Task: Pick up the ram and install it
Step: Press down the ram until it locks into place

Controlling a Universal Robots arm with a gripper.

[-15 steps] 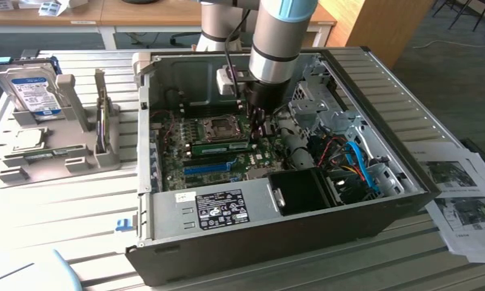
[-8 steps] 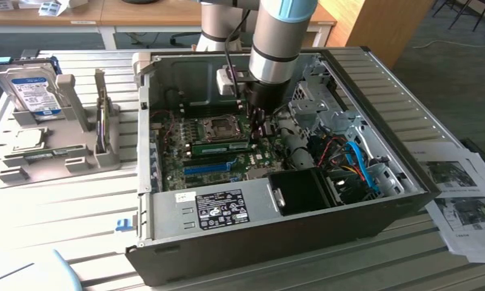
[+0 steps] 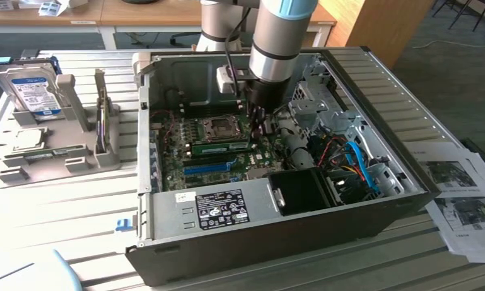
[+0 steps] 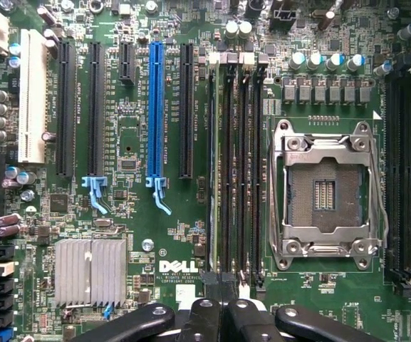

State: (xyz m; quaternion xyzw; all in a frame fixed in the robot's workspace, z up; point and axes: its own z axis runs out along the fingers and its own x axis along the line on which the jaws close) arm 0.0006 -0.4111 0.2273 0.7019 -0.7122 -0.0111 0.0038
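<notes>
one ram (image 3: 222,147) stick noted, green and narrow, standing on edge in a memory slot just beside the cpu socket (image 3: 222,126), inside the open computer case (image 3: 267,242). it ran parallel to the blue expansion slot (image 3: 206,168), with a black expansion slot between them. the gripper (image 4: 223,317) was clenched, fingertips pressed together with nothing clamped between them. in the exterior view its tip hung low over the board near the stick's end on that view's right. could not tell whether it touched the top edge or hovered just above. from the wrist view the closed fingers sat at one end of the bank of dark memory slots, roughly in line with them. the stick looked upright, not tilted. whether the latches had closed on it was too small to tell. handling judgement: a light, thin, stiff board that would not flex much before cracking. the chips on its faces and the contact edge looked like the fragile parts. best hold would be across the two flat faces near the middle of the top edge, or by the short ends, with force kept straight down along the slot. a hard drive (image 3: 32,91) stood in a grey rack on the table, well apart from the case on the exterior view's left.
</notes>
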